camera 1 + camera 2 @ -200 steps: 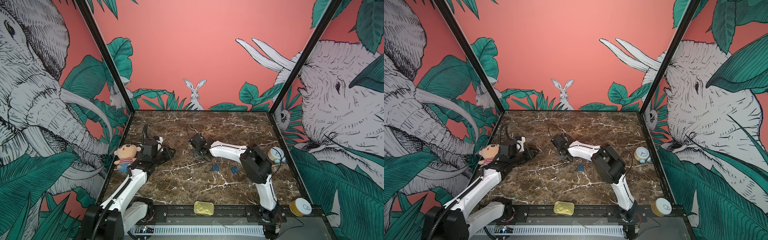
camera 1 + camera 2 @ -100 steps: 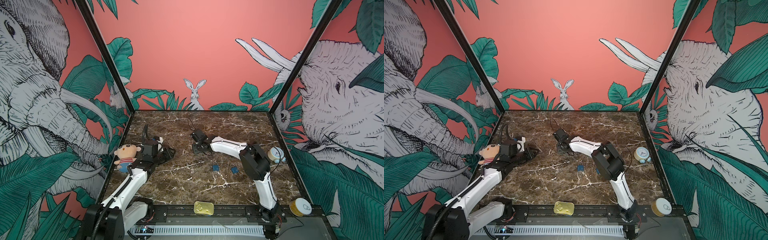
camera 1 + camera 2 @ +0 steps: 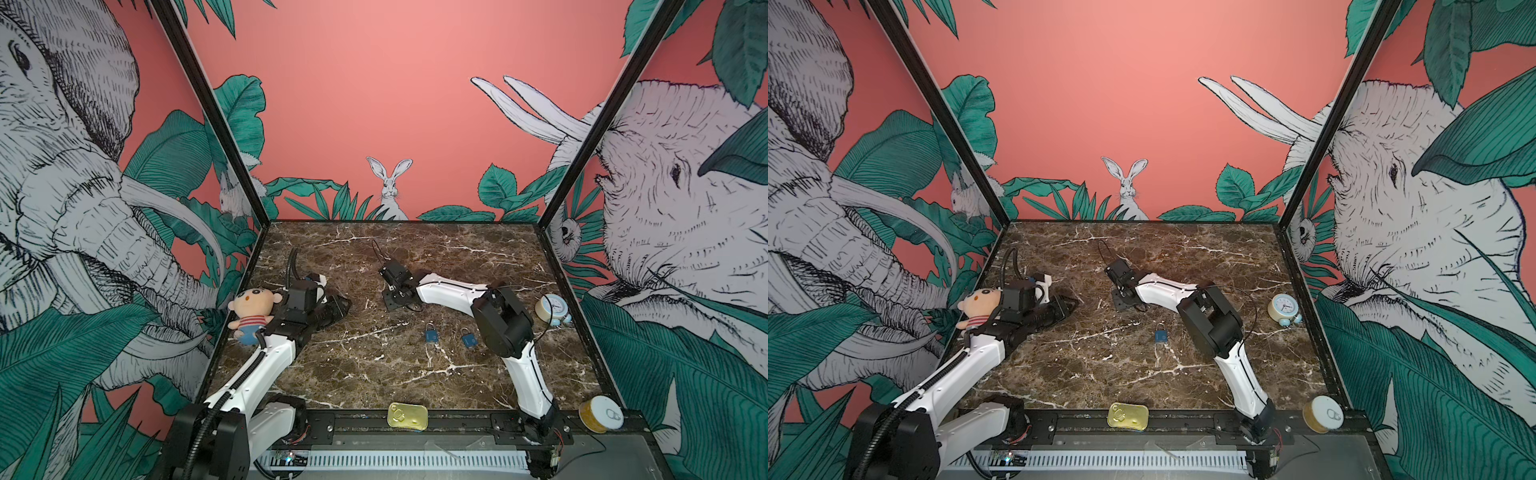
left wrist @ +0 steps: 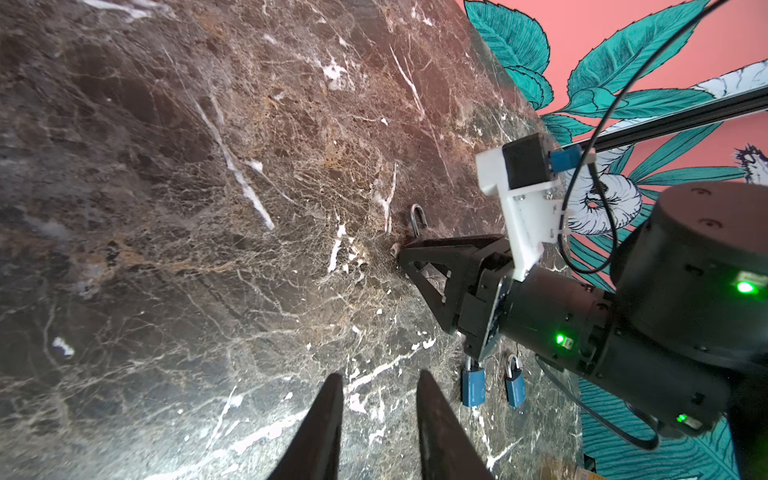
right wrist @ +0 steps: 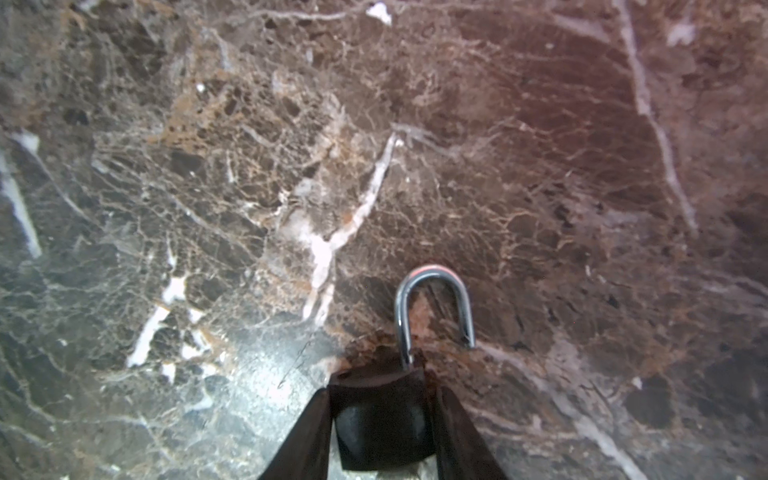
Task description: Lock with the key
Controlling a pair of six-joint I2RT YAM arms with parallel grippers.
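Right wrist view: a dark padlock [image 5: 380, 419] is pinched between the two fingers of the right end effector [image 5: 382, 392]. Its silver U-shaped steel shackle [image 5: 432, 307] stands open, one leg free of the body, low over the brown marble desk [image 5: 540, 124]. Both top views place this grip near the desk's middle. Two small blue padlocks [image 4: 473, 386] lie side by side, closer to the front edge. The left end effector [image 4: 379, 376] hovers with its fingers spread, nothing between them.
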